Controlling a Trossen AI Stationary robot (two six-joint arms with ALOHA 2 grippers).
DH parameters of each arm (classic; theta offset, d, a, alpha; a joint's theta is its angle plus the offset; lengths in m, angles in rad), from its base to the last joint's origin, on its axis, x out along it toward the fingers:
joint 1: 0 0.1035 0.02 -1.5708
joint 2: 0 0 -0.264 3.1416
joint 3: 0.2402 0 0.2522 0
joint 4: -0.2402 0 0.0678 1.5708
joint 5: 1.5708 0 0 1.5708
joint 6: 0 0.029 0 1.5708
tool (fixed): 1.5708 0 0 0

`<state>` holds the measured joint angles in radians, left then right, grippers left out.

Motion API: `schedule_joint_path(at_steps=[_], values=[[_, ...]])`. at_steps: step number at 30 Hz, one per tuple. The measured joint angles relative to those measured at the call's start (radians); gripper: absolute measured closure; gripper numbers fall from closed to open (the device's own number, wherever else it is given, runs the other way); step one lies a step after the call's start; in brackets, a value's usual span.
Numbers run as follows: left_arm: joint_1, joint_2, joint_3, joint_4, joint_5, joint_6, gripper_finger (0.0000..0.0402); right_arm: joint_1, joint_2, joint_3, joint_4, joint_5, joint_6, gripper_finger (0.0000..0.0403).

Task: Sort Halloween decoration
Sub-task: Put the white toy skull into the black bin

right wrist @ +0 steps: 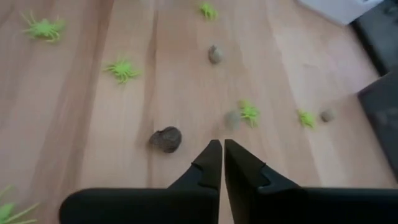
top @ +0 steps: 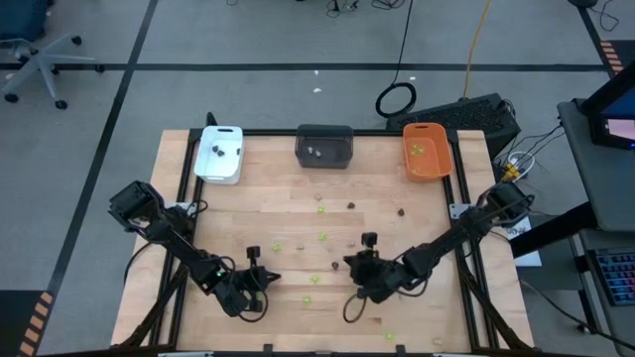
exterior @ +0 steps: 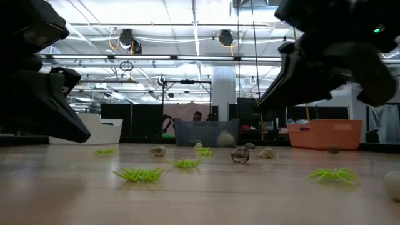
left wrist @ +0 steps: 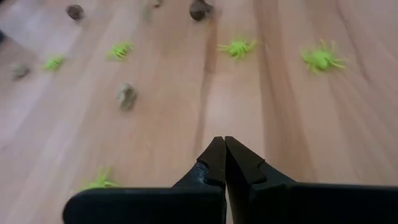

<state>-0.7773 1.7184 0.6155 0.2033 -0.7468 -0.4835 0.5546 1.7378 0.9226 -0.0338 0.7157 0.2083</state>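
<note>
Tiny Halloween decoration pieces lie scattered over the wooden table: lime green spiders [top: 320, 236] [left wrist: 236, 47] [right wrist: 122, 70], dark brown lumps [top: 352, 205] [right wrist: 166, 139] and pale beige ones [left wrist: 127, 96] [right wrist: 215, 53]. My left gripper [top: 260, 283] [left wrist: 224, 146] hovers shut over bare wood near the front left, with nothing between its fingers. My right gripper [top: 349, 268] [right wrist: 222, 149] is shut too, just right of the table's middle. Its tips stand close beside a dark brown lump that rests on the wood. Both grippers point slantwise down.
Three trays stand along the far edge: white [top: 219, 169] at the left, dark grey [top: 324, 157] in the middle, orange [top: 427, 167] at the right, each with a few pieces inside. More green spiders [exterior: 139, 175] [exterior: 333, 175] lie near the front edge.
</note>
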Motion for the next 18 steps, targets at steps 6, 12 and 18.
schedule_joint_path(at_steps=[6,12,18], values=[[0.051,0.0,0.0,0.009,-0.017,-0.004,0.0401,-0.073,0.0,0.0,0.003,-0.041,0.023,0.0393],[0.127,0.0,0.003,0.034,-0.017,0.026,0.0401,-0.171,0.0,0.0,0.008,-0.156,0.038,0.0373],[0.21,-0.043,0.035,-0.03,-0.017,0.041,0.0401,-0.247,0.0,0.0,0.03,-0.268,-0.051,0.0348]])
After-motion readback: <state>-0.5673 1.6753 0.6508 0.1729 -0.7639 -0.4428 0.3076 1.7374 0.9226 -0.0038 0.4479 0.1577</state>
